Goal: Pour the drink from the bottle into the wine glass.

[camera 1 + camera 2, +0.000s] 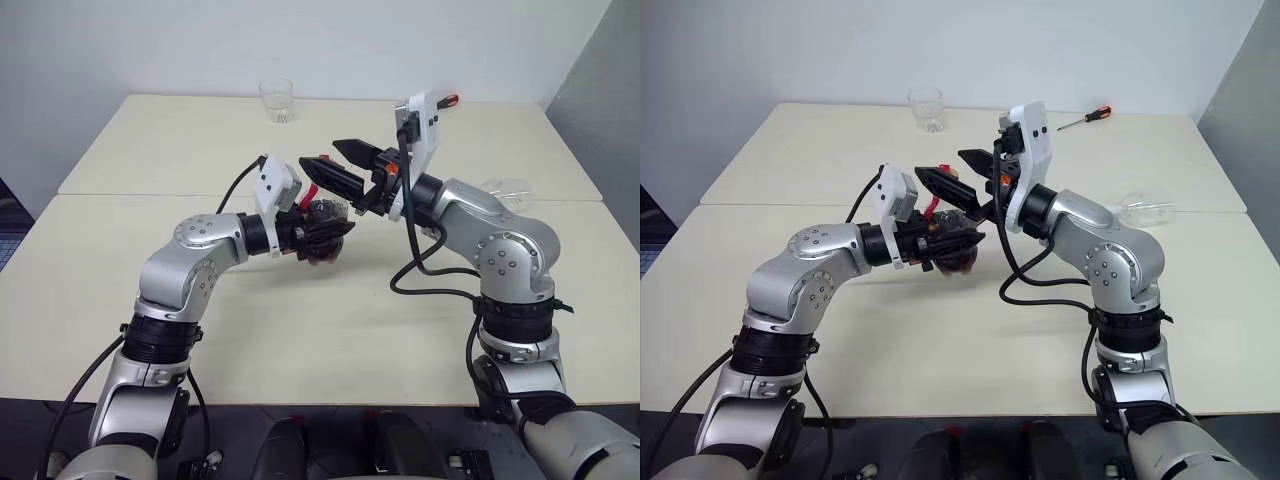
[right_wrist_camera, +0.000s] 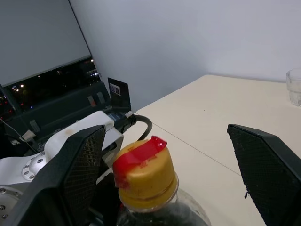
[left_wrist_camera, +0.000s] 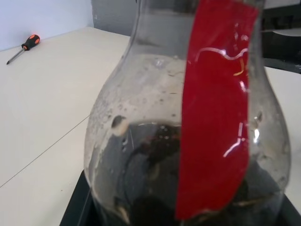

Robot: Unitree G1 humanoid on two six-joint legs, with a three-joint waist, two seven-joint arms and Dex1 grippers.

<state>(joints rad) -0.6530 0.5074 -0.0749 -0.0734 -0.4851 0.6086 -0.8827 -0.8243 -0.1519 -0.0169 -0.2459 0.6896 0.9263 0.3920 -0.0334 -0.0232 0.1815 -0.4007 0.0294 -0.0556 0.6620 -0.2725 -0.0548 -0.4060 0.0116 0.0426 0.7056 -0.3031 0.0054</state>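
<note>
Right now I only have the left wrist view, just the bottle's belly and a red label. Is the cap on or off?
Observer: On. The orange-yellow cap sits on the bottle, which the left gripper holds clear of the table.
Operator: Where is the right gripper?
Observer: The right gripper is open, with one finger on either side of the cap and neither touching it.
Operator: And the wine glass?
Observer: The wine glass appears to lie on its side on the table, just beyond the right arm's elbow.
</note>
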